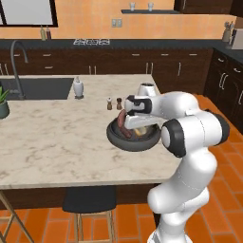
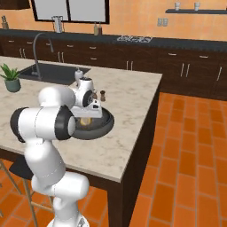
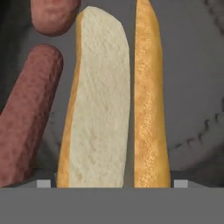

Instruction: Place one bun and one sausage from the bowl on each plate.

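— Where do the two base views stand?
— Behind the arm, left and right, both looking forward and down on the bowl (image 1: pixel 133 137) under the gripper (image 1: pixel 134 124), from middling range.
— And the hand view?
— Very close, facing the split bun (image 3: pixel 114 105) and sausages (image 3: pixel 27 118) just ahead of the gripper.

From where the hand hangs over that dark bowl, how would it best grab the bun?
Probably across the bun's narrow width near mid-length, coming straight down from above. In the hand view it lies long and slim in the bowl, split open, with one sausage close along one side, so that finger needs to slip into that gap.
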Controlling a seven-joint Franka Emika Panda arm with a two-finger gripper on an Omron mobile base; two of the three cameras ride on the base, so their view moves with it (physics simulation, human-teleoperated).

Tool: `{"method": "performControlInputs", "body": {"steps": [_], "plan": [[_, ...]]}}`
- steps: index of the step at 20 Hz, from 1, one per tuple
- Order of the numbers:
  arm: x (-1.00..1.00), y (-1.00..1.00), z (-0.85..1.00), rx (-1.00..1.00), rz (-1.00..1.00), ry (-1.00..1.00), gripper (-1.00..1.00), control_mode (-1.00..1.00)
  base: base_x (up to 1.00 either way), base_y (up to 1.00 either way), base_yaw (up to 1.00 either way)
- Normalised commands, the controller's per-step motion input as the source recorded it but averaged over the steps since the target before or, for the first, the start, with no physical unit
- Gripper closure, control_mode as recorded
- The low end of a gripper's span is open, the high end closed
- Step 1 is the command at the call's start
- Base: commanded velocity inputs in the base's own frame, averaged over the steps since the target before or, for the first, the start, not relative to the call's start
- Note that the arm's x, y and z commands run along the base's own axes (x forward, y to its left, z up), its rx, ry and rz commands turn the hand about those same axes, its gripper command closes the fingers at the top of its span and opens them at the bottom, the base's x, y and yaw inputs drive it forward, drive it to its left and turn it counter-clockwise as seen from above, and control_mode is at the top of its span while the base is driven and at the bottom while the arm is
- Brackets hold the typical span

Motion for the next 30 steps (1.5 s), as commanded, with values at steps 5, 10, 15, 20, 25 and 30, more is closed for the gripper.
{"method": "performControlInputs", "body": {"steps": [5,10,15,20,25,30], "plan": [[-0.96,-0.24,0.91,0.06,0.00,-0.07,1.00,-1.00,0.00,0.00,0.00],[-1.00,-0.37,0.30,0.02,0.00,-0.03,1.00,-1.00,0.00,0.00,0.00],[-0.70,-0.13,0.00,0.00,0.00,0.00,1.00,-1.00,0.00,0.00,0.00],[-0.26,0.00,0.00,0.00,0.00,0.00,1.00,1.00,-0.24,0.09,-0.01],[0.00,0.00,0.00,0.00,0.00,0.00,1.00,1.00,-0.70,0.68,0.00],[0.00,0.00,0.00,0.00,0.00,0.00,1.00,1.00,-0.64,0.90,0.00]]}}
